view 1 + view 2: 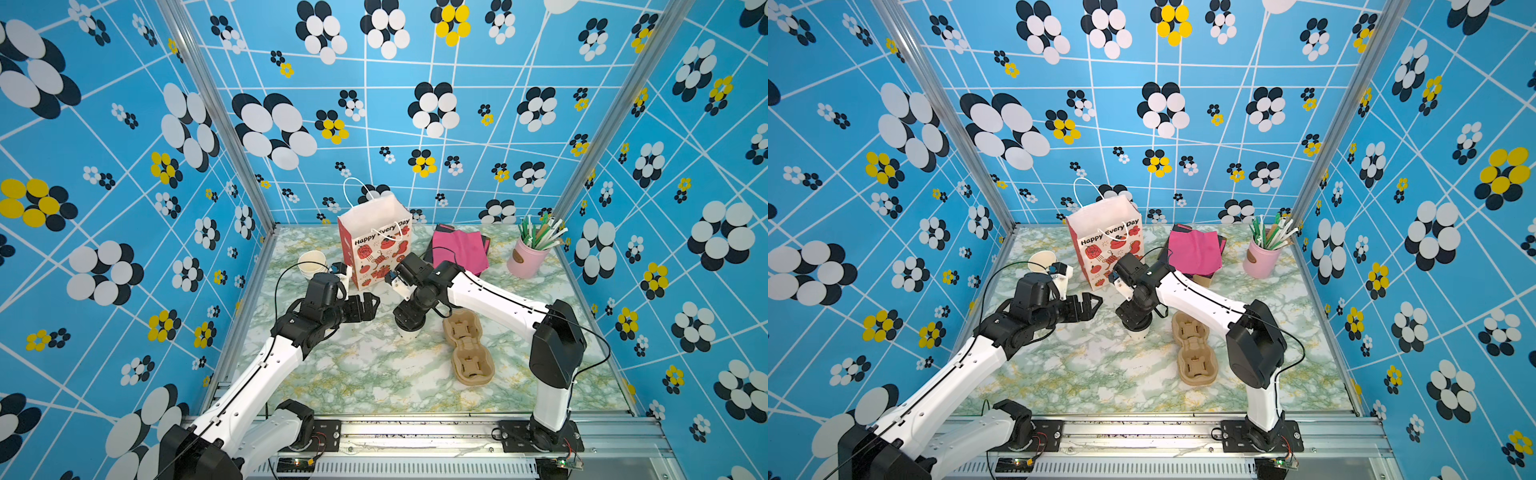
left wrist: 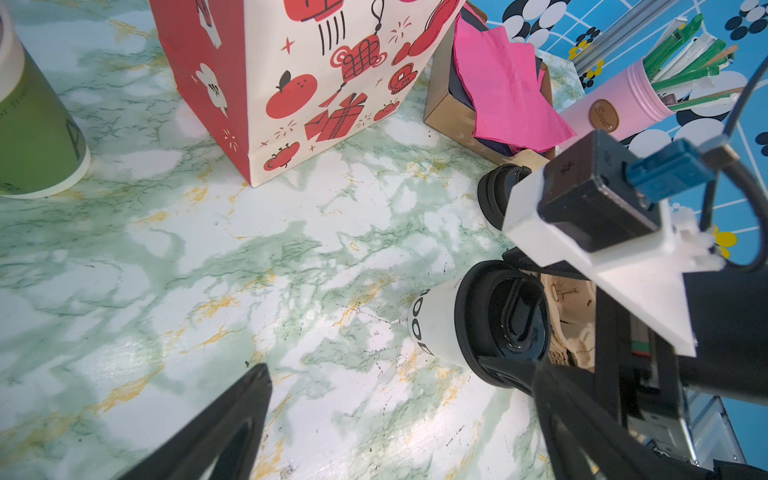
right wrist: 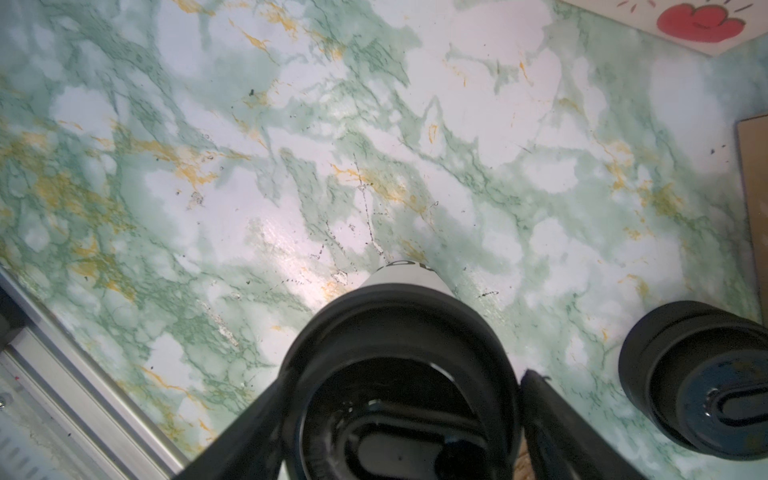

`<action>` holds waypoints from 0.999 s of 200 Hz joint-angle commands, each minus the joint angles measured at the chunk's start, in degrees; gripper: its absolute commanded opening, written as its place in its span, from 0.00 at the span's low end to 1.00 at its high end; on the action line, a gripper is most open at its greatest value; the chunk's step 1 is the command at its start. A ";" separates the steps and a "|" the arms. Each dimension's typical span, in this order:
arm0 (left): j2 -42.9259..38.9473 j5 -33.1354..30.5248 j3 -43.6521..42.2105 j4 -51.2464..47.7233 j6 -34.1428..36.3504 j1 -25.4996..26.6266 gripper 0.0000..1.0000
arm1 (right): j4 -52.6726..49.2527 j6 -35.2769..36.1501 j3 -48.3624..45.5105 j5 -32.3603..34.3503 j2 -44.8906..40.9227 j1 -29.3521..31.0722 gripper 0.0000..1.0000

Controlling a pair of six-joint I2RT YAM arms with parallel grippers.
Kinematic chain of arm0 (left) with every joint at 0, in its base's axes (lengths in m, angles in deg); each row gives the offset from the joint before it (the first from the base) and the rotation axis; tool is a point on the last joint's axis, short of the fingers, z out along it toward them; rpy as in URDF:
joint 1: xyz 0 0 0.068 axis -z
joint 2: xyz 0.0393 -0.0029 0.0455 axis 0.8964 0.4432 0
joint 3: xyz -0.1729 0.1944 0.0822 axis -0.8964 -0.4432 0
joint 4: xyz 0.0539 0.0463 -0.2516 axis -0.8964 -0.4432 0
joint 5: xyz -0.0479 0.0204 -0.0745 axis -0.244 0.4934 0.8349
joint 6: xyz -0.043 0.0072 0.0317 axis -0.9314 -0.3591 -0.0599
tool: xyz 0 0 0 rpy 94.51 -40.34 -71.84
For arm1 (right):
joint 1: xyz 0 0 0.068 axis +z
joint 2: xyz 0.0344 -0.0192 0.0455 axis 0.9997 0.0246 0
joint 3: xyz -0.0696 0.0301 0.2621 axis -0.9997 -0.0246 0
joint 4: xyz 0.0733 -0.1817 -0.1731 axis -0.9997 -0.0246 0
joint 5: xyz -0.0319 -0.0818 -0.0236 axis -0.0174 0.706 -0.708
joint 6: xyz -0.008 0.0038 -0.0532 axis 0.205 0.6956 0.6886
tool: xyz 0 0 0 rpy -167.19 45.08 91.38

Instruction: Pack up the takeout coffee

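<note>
The takeout coffee, a small white cup with a black sip lid, stands upright mid-table, in front of the gift bag. My right gripper points straight down over it. In the right wrist view the cup sits between the fingers of that gripper; they straddle the lid, with a thin gap at one side. My left gripper hovers open and empty just left of the cup.
A stack of cream-and-green cups stands left of the bag. A brown pulp cup carrier lies right of the coffee. Pink napkins in a box and a pink tin of straws are at the back right. Loose black lids sit near the cup.
</note>
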 commanded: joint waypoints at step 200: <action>1.01 1.11 -1.52 1.58 -0.62 -0.40 0.99 | -1.59 0.56 7.95 3.65 4.87 -9.01 0.65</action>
